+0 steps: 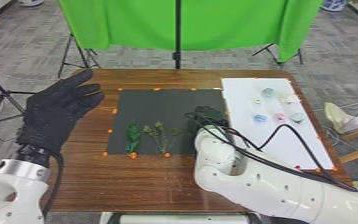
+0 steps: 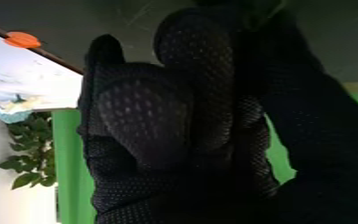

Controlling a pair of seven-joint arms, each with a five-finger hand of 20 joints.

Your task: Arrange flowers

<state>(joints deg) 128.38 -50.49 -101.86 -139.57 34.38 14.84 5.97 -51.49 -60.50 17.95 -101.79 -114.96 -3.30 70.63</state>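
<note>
Rt. hand over dk. mat, can't tell grip; risk: blk. cable, if swung low, could drag pink blossom off wht. board.

A leafy green stem lies on the near left of the dark sheet, pointing far. Just right of it lie thin sprigs with yellowish-green tops. Small blue, whitish and pink blooms sit spread over the white sheet's far half.
</note>
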